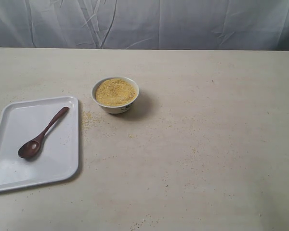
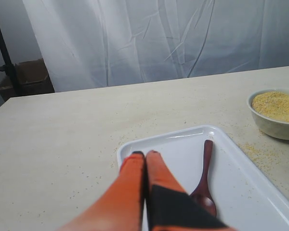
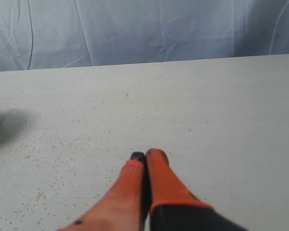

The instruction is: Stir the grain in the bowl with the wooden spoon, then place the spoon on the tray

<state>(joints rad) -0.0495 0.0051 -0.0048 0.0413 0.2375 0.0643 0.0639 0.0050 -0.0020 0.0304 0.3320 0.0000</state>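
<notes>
Left gripper (image 2: 144, 155) — jaws together — is nearer the dark reddish-brown wooden spoon (image 2: 205, 178), handle pointing toward the tabletop's (image 1: 207, 144) far edge.

Saw a pale beige tabletop (image 1: 221, 144) filling most of the frame, matte, faintly mottled, evenly lit with only soft shadows. Found a creased white cloth backdrop (image 1: 183, 24) spanning the top strip of the frame, behind the table's far edge. In the left wrist view, noted a black pole (image 2: 2, 53) past the cloth's edge and a brown cardboard box (image 2: 31, 77) just beside it.
</notes>
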